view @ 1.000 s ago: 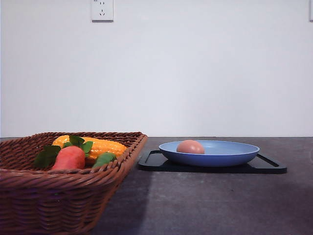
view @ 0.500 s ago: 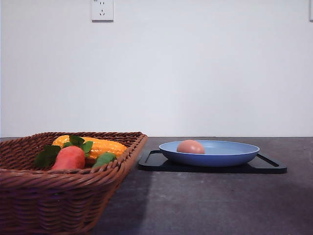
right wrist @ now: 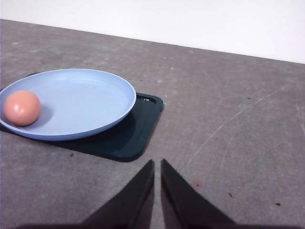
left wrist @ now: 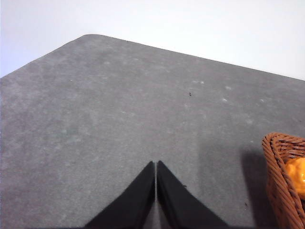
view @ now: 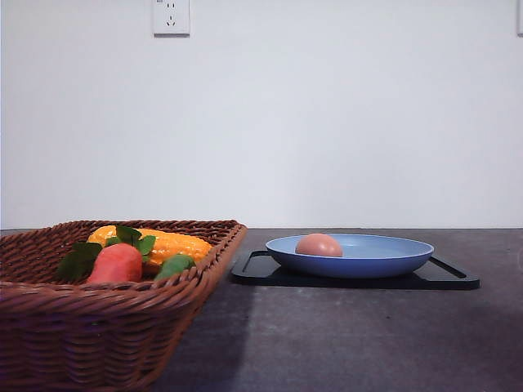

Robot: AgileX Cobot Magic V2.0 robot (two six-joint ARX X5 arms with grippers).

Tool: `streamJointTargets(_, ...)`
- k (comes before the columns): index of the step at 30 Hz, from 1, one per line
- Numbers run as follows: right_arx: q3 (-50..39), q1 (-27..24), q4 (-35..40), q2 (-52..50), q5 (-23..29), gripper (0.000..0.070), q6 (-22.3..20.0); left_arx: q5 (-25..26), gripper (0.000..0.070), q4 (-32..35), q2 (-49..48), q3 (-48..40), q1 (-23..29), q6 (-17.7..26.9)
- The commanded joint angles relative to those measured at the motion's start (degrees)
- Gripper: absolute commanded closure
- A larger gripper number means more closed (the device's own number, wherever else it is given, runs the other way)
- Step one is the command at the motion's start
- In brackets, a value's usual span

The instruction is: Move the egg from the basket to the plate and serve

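Brown woven wicker basket (view: 98, 327) at left holding an orange-red carrot (view: 116, 263) and yellow corn cob (view: 163, 243), small pinkish-brown egg (view: 319, 245) lying in the wide blue plate (view: 392, 260) on a flat black tray (view: 445, 278), dark grey surface (view: 343, 343), left gripper (left wrist: 156, 164) fingers pressed together and empty, right gripper (right wrist: 157, 163) fingers nearly together, empty.

Woven wicker basket (view: 106, 327), matte egg (view: 319, 245), smooth, perhaps plastic, plate (view: 384, 263).

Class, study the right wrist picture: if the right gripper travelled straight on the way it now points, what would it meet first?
Probably nothing but bare grey tabletop. The right gripper, fingers nearly together, points past the black rectangular tray and the round blue plate with the pinkish-brown egg. They lie off to one side, though depth is uncertain.
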Motion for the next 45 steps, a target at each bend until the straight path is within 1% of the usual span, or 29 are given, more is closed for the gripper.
streamJointTargets(1, -0.4, -0.1, 0.1, -0.2, 0.1, 0.0700, -0.1, 0.2, 0.0700, -0.2, 0.0, -1.6, 0.0, 0.3)
streamJointTargets(45, -0.4, -0.1, 0.1, -0.2, 0.1, 0.0700, -0.1, 0.2, 0.0700, -0.2, 0.0, -1.6, 0.1, 0.3)
